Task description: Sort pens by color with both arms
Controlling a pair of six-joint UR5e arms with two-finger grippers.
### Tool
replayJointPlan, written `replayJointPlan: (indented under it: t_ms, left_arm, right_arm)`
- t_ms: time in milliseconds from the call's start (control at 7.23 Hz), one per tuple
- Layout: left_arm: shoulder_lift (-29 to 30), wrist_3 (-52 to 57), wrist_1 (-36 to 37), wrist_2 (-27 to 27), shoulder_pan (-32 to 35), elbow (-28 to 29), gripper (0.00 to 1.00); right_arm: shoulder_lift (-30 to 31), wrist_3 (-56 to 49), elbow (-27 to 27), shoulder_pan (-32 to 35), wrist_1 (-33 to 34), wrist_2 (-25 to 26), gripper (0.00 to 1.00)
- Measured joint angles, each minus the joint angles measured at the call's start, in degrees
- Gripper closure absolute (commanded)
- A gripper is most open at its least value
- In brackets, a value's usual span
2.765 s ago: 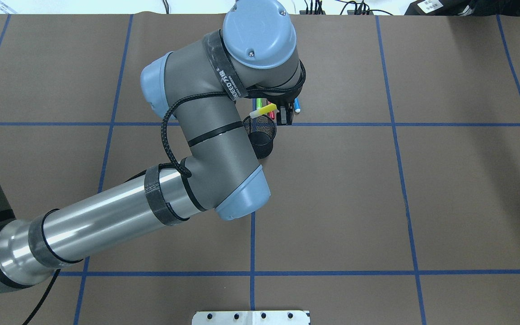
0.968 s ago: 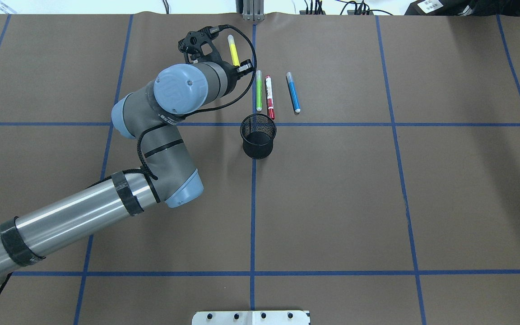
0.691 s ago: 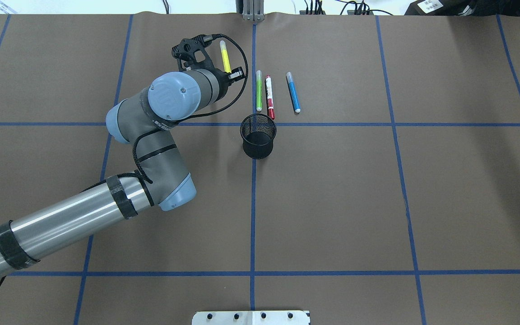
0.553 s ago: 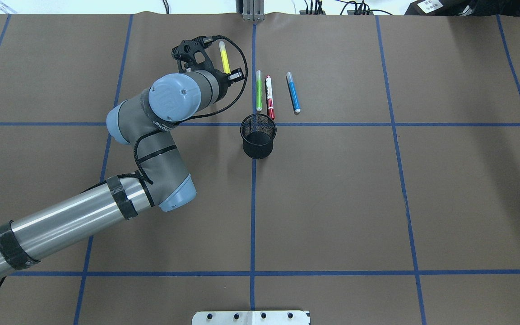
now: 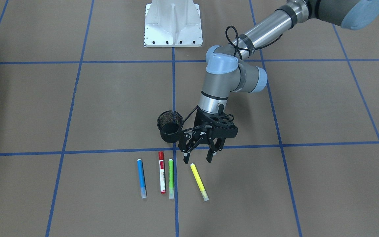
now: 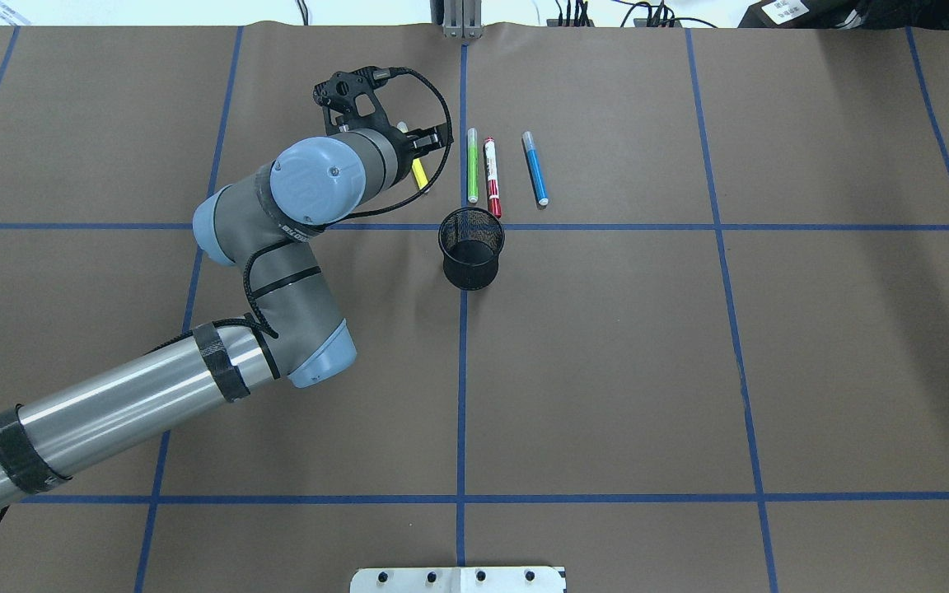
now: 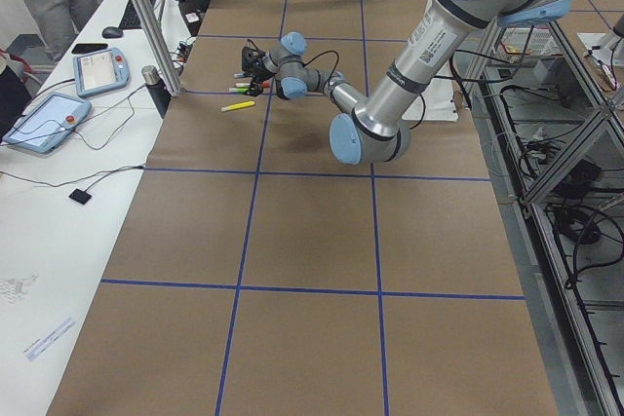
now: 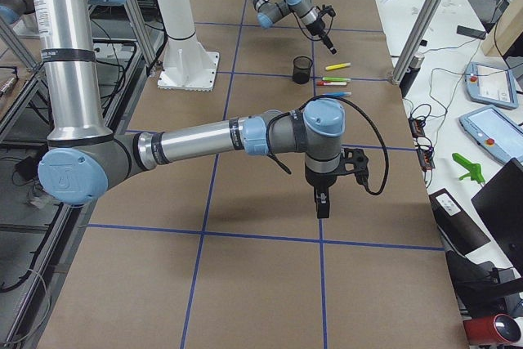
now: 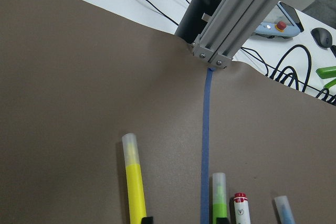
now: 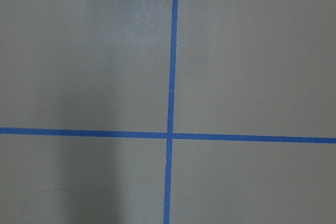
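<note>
My left gripper [image 5: 197, 160] is open and empty, hovering just above the near end of the yellow pen [image 5: 198, 181], which lies flat on the table. In the overhead view the gripper [image 6: 418, 142] partly covers that pen [image 6: 419, 175]. The lime green pen [image 5: 171, 178], the red-capped white pen [image 5: 162, 171] and the blue pen [image 5: 140, 178] lie side by side beside it. The left wrist view shows the yellow pen [image 9: 135, 182] and the green pen [image 9: 219, 195]. My right gripper [image 8: 321, 202] shows only in the exterior right view, over bare table; I cannot tell whether it is open or shut.
A black mesh cup [image 6: 471, 247] stands upright just on the robot's side of the pens, beside my left wrist. The white pedestal base [image 5: 173, 24] is at the robot's side. A metal post [image 9: 236, 14] stands at the far table edge.
My left gripper carried the yellow pen from the cup to the left of the green pen, then opened. The pen now lies on the table instead of in the fingers.
</note>
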State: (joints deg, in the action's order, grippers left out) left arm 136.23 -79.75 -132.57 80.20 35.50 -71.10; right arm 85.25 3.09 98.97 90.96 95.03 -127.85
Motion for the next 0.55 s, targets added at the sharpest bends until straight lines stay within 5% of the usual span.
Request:
replayJointPlan:
  t_ms: [276, 553]
  left_arm:
    - [-1.66, 4.37, 1.28, 1.14, 0.53, -4.36, 0.0]
    - [-7.36, 8.25, 12.2, 9.61, 3.08, -17.0, 0.0]
  right_arm:
    - [-0.09, -0.01, 0.33, 0.2, 0.1, -0.25, 0.0]
    - [0.36, -0.01, 1.47, 0.67, 0.22, -0.74, 0.0]
